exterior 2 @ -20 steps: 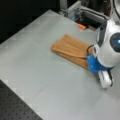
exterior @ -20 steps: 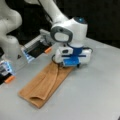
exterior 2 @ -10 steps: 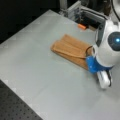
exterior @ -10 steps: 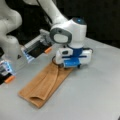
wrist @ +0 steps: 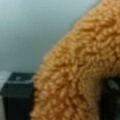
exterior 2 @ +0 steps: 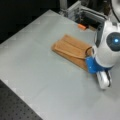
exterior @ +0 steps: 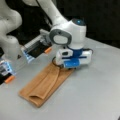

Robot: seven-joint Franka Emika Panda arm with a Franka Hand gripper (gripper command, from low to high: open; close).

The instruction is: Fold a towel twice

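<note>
Terry pile fills the wrist view between two dark fingers point(wrist: 17, 97), one at the lower left and one at the lower right — the jaws are still closing on a bunched edge of the towel point(wrist: 82, 67), with grey table point(wrist: 30, 27) showing behind it. The gripper point(exterior: 71, 65) sits low at the towel's point(exterior: 46, 83) far end in a front view, right down at the cloth. In a front view the same end is at the right, under the blue and white gripper point(exterior 2: 96, 68), and the towel point(exterior 2: 70, 50) runs away from it toward the upper left.

The towel lies on the table point(exterior 2: 37, 75) as a long narrow strip with a doubled layer and a rolled lip along one side, so one fold appears already made. Over the last second almost nothing has shifted — the arm and cloth keep the same pose, the gripper perhaps a touch lower. I judge that the work stands at the grasp of the strip's end, with the second fold not yet made.

Behind the towel sit a grey metal fixture point(exterior: 37, 47) and a small orange piece point(exterior: 48, 50).
</note>
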